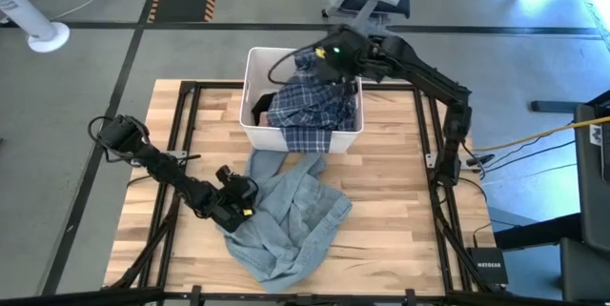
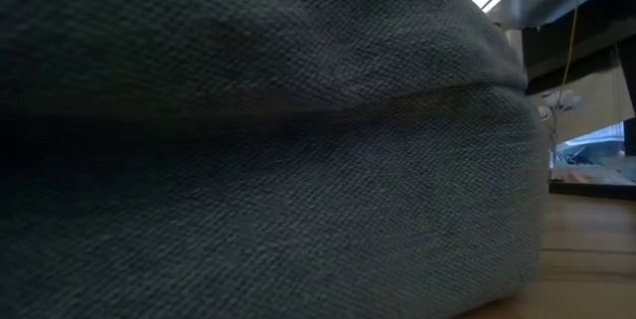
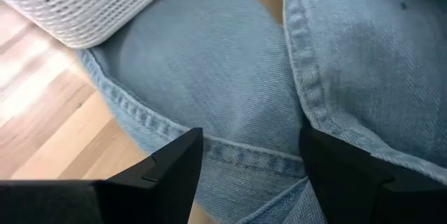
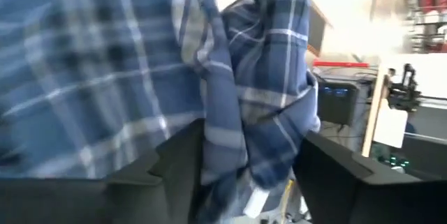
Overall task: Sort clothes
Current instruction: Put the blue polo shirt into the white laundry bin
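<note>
A large light-blue denim shirt (image 1: 291, 215) lies crumpled on the wooden table, in front of the white bin (image 1: 250, 106). It fills the low view (image 2: 258, 140). My left gripper (image 1: 240, 209) is open at the shirt's left edge, and its fingers straddle a stitched hem (image 3: 244, 147). My right gripper (image 1: 319, 58) is over the bin's far side, letting go of a navy plaid shirt (image 1: 310, 106). That shirt drapes over the bin and its near rim. Other dark clothes (image 1: 262, 104) show inside the bin. My left gripper's fingers (image 3: 174, 172) stand just over the denim, and I cannot tell whether they touch it. My right gripper has a gathered bunch of the plaid shirt (image 4: 237, 112) loose between its two fingers, several layers thick. The shirt's lower part (image 1: 310, 139) lies over the bin's near rim.
The bin's mesh wall (image 3: 84, 1) stands close beyond my left gripper. Bare wood (image 1: 391, 192) lies to the right of the denim shirt. The black frame rails (image 1: 424, 153) run along the table's sides.
</note>
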`<state>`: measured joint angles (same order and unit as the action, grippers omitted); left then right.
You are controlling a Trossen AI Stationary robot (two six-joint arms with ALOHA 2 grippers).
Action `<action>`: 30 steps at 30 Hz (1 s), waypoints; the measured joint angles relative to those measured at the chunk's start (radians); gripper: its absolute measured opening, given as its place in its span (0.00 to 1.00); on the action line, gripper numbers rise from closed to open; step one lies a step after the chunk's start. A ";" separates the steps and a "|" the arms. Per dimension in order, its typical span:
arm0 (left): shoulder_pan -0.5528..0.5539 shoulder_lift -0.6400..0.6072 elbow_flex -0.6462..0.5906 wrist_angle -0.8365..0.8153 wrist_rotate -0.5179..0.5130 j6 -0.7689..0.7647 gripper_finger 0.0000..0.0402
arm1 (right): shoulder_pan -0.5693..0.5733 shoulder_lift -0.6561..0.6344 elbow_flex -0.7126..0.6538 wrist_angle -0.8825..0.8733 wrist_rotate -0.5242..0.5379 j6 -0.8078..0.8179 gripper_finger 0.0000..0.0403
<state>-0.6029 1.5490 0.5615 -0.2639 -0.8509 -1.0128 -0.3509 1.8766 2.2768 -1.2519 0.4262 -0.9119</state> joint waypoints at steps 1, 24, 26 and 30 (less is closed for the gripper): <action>0.000 0.000 0.000 0.003 0.003 0.008 0.58 | 0.001 -0.013 0.000 -0.029 -0.001 0.010 0.56; 0.002 0.000 0.001 0.019 0.010 0.018 0.58 | 0.454 -0.090 -0.290 -0.135 -0.075 0.141 0.63; 0.002 0.001 0.001 0.019 0.010 0.018 0.58 | 0.508 -0.089 -0.389 -0.067 -0.025 0.115 0.63; 0.000 0.018 0.002 0.021 0.002 0.011 0.58 | 0.587 -0.088 -0.585 0.106 0.109 0.053 0.63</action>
<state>-0.6025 1.5670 0.5632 -0.2425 -0.8493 -1.0023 0.2365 1.7882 1.6917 -1.1459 0.5352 -0.8594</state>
